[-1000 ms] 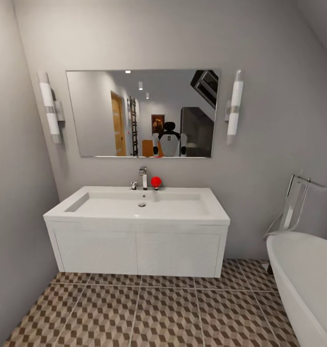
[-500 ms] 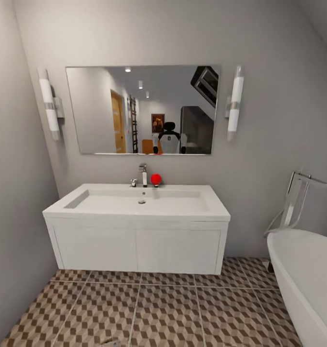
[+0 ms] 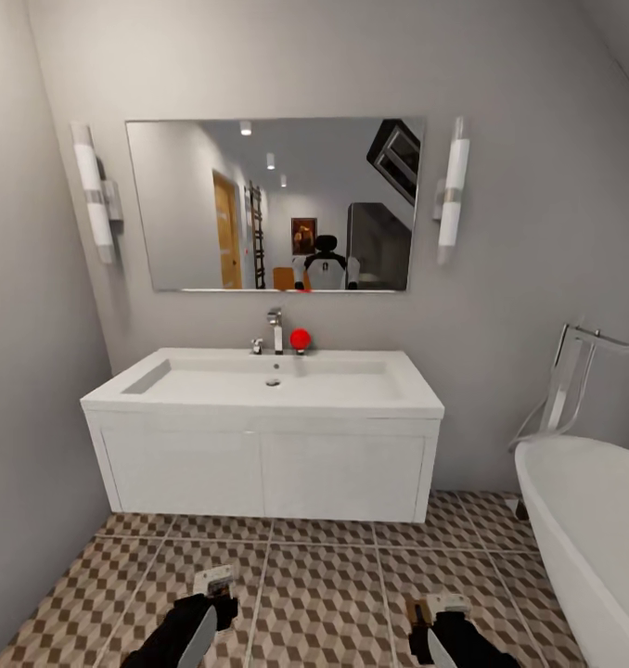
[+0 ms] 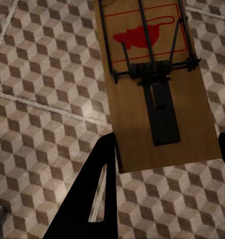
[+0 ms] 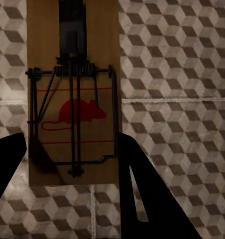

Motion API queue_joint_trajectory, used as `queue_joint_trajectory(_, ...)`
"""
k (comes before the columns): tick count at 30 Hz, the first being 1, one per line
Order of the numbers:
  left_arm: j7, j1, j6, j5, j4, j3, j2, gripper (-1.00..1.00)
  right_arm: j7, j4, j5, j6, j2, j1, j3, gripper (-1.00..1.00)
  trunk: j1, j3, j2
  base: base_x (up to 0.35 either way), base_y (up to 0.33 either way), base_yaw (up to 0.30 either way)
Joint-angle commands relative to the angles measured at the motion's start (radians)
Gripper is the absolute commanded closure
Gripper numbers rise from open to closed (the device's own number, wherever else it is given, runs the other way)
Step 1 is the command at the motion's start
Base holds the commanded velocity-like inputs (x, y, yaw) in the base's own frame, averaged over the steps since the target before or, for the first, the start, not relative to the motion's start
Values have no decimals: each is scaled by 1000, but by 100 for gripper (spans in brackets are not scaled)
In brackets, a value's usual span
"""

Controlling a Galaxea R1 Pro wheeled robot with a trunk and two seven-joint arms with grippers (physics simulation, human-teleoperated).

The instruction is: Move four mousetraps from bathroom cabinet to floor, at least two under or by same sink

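My left gripper (image 3: 210, 608) is shut on a mousetrap (image 3: 212, 581), a brown board with a red mouse print and dark wire (image 4: 157, 84). It sits between the black fingers (image 4: 100, 191) above the bathroom floor (image 4: 38, 74). My right gripper (image 3: 437, 626) is shut on a second mousetrap (image 3: 433, 608), which the right wrist view shows (image 5: 72, 94) over the cube-pattern tiles (image 5: 177, 64). Both grippers hang low in front of the white sink (image 3: 268, 385), a tile or two short of its vanity (image 3: 259, 468). The cabinet is in view.
A white bathtub (image 3: 584, 529) with a chrome floor tap (image 3: 565, 390) stands at the right. The grey wall (image 3: 27, 417) closes in on the left. Above the basin are a mirror (image 3: 273, 204), a tap (image 3: 275, 332) and a red ball (image 3: 300, 340).
The head view has shifted, showing more floor. Both grippers, each with its mousetrap, have come into the bottom of the view; half a second ago only the left trap's tip showed.
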State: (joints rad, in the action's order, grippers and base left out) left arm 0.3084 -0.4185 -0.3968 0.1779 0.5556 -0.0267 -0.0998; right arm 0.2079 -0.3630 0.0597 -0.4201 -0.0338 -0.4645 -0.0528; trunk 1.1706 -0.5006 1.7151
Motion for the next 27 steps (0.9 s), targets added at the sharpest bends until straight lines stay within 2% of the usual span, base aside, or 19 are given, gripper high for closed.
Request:
queue_joint_trajectory(1, 5, 0, -11, 8, 13, -3, 0, 100, 8, -9, 6, -10, 0, 0, -6, 100, 4, -4, 8, 0, 0, 0)
queue_joint_trajectory(4, 5, 0, -27, -4, 42, -2, 3, 100, 10, -27, 7, -22, 0, 0, -6, 100, 15, -14, 29, 0, 0, 0)
queue_joint_trajectory(13, 3, 0, -28, -39, 56, -3, 6, 100, 9, -35, 11, -27, -1, 0, -7, 100, 50, -42, 92, 0, 0, 0)
queue_joint_trajectory(27, 3, 0, -27, -43, 55, -4, 8, 100, 8, -36, 9, -26, 1, 0, -7, 100, 104, -86, 190, 0, 0, 0)
